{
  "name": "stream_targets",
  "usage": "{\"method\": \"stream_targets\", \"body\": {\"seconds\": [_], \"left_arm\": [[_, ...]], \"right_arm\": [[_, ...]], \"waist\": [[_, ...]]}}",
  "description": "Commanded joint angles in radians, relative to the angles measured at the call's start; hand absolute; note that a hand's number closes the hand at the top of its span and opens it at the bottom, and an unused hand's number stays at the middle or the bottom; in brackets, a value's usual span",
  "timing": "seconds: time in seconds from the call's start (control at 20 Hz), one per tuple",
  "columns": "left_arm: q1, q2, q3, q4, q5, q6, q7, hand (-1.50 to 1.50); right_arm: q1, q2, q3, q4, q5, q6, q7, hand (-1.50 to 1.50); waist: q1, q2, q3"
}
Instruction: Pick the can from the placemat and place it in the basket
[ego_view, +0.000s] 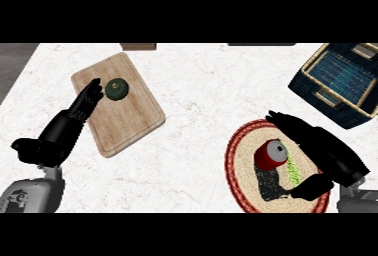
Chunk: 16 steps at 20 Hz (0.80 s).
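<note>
A red can (270, 154) with a grey lid stands on the round woven placemat (241, 167) with red rim at the lower right. My right hand (325, 150) lies just right of the can, fingers straight and pointing up-left, thumb (310, 187) spread below; the can sits in the gap between thumb and fingers, not clasped. The dark blue basket (314, 85) with a tan rim stands at the upper right, beyond the hand. My left hand (70, 120) rests open over the left edge of the wooden board.
A wooden cutting board (129, 117) lies at the upper left with a dark green round vegetable (117, 88) on it, beside my left fingertips. White marble counter (199, 90) spreads between board and placemat. The counter's left edge runs at the far left.
</note>
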Motion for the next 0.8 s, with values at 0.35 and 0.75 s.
{"method": "stream_targets", "body": {"seconds": [0.35,0.75], "left_arm": [[0.04,0.003,0.04,-0.049,-0.003,-0.045,0.0,0.0],[0.05,-0.046,0.016,-0.086,-0.032,-0.022,0.028,0.0]], "right_arm": [[-0.047,0.09,0.036,0.178,0.15,-0.086,-0.036,-1.5],[-0.024,0.098,0.042,0.201,0.221,-0.089,-0.033,-1.5]], "waist": [[0.003,0.0,0.0],[0.004,-0.001,0.0]]}}
